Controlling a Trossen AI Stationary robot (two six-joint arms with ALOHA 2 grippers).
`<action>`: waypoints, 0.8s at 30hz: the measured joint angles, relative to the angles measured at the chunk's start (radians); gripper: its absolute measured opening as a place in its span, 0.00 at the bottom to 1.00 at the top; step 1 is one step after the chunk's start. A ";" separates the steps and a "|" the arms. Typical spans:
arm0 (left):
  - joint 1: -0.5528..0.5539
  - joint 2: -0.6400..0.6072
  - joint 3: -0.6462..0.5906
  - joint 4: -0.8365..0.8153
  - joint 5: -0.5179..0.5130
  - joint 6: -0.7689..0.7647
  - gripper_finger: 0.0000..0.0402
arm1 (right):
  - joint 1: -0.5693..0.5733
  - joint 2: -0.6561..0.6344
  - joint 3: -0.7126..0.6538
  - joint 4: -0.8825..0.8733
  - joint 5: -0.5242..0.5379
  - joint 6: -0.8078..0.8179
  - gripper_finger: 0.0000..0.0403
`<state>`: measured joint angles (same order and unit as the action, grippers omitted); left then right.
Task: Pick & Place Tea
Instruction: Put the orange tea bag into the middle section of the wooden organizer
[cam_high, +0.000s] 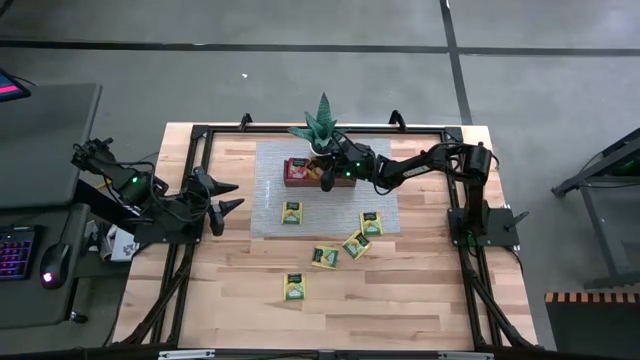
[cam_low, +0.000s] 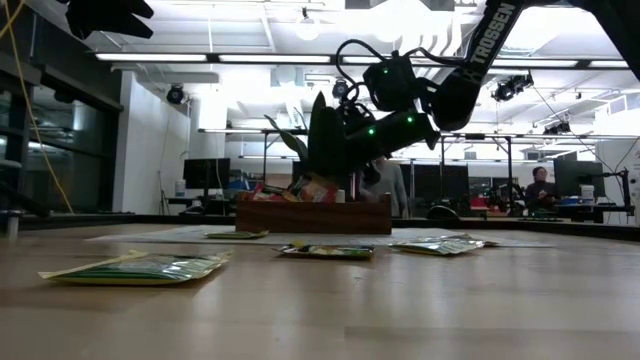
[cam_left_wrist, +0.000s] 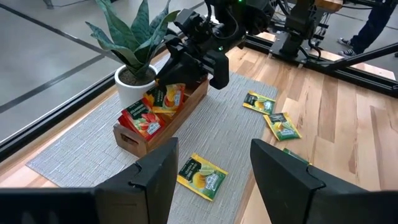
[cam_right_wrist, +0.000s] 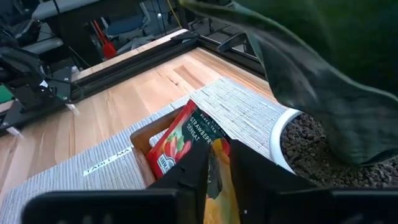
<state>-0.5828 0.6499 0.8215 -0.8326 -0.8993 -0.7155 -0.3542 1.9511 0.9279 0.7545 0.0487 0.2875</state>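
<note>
Toward the upper middle of the high view, we see the right gripper (cam_high: 326, 176) reaching over the wooden tray (cam_high: 300, 182), beside the potted plant (cam_high: 322, 130); we judge it is there to drop a packet in. Five green tea packets (cam_high: 292, 212) lie loose on the mat (cam_high: 385, 200) and the bare table (cam_high: 420, 300), across the centre and lower centre. The left gripper (cam_high: 226, 203) waits at centre left, fingers spread wide and empty.

From table height, the tray (cam_low: 314, 214) sits mid-frame with red and orange packets (cam_low: 312, 188) standing in it, the right arm bent down above.

Looking past the left arm's wide fingers (cam_left_wrist: 155, 180), we see the other gripper (cam_left_wrist: 180, 78) at the tray's far compartment, orange packets (cam_left_wrist: 168, 98) under it.

Past the right arm's own fingers (cam_right_wrist: 198, 168), which stand narrow, an orange packet (cam_right_wrist: 219, 186) lies between them, apparently pinched, just above the tray beside a red strawberry packet (cam_right_wrist: 180, 143).
</note>
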 joint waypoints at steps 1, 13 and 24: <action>0.000 0.000 0.000 0.000 0.000 0.000 0.49 | 0.000 0.000 0.000 0.002 0.000 0.000 0.14; 0.000 0.000 0.000 0.000 -0.001 0.000 0.49 | 0.000 0.000 0.000 0.032 0.003 0.028 0.01; 0.000 0.000 0.000 0.000 0.000 0.000 0.49 | -0.009 -0.003 0.000 0.094 0.020 0.025 0.00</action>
<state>-0.5827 0.6498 0.8215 -0.8322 -0.8993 -0.7158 -0.3629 1.9484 0.9279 0.8483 0.0686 0.3126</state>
